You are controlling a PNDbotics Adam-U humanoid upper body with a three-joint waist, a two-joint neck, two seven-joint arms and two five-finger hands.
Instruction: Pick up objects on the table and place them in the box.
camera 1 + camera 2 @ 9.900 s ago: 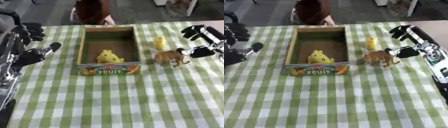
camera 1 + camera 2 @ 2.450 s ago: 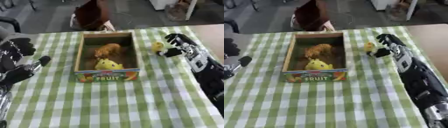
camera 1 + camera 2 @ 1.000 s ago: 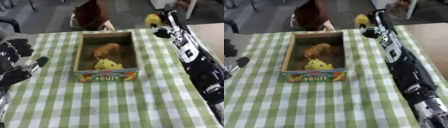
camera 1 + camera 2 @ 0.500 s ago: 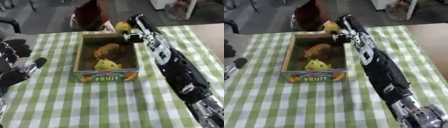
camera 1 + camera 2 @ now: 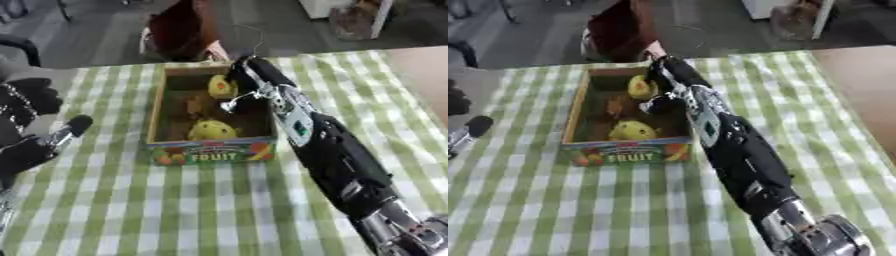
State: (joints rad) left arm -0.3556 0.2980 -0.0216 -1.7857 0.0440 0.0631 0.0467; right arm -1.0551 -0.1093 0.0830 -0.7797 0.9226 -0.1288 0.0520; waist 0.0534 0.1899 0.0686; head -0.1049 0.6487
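A cardboard box [image 5: 157,119] with a FRUIT label on its front stands on the green checked cloth. In it lie a rounded yellow toy [image 5: 213,130] near the front and a brown toy [image 5: 196,106] in the middle, partly hidden. My right arm reaches from the lower right across the box's right wall. My right hand [image 5: 251,76] is over the box's far end, fingers curled on a small yellow toy [image 5: 221,86] just inside the far wall. My left hand [image 5: 29,146] hovers open at the left edge, apart from the box.
The checked cloth [image 5: 201,210] stretches bare in front of the box and to its right. A bare wooden strip [image 5: 423,67] runs along the right side. A dark reddish-brown shape [image 5: 182,29] stands beyond the table's far edge.
My right hand has carried the small yellow toy from the cloth right of the box, up and left, then down into the box's far end. The brown toy came into the box earlier.
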